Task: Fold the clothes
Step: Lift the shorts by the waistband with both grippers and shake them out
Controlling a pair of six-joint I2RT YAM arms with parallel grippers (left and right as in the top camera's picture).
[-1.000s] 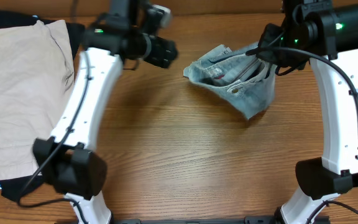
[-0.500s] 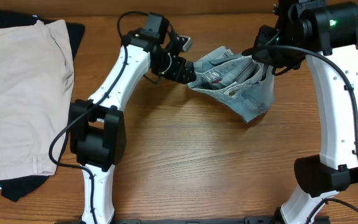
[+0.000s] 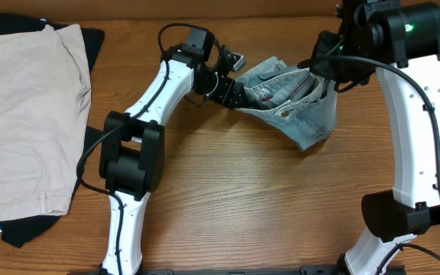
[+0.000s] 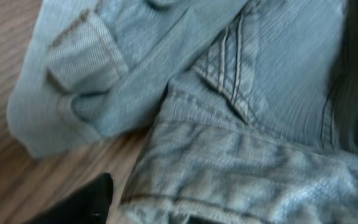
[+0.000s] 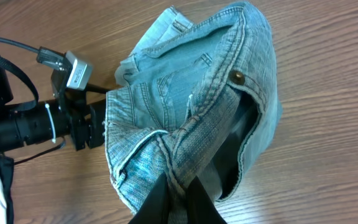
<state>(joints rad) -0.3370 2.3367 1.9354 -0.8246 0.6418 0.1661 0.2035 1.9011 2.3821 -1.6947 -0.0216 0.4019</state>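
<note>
While khaki shorts (image 3: 29, 122) lie apart, both tools flank denim shorts (image 3: 296, 103).

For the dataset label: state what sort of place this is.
Probably a robot lab bench for laundry-folding trials, not a home: two arms mounted at a bare wooden table, denim shorts pinched by the right gripper, and beige shorts stacked aside.

Faded light-blue denim shorts (image 3: 296, 99) bunched, hanging crumpled, lower edge near tabletop.
</note>
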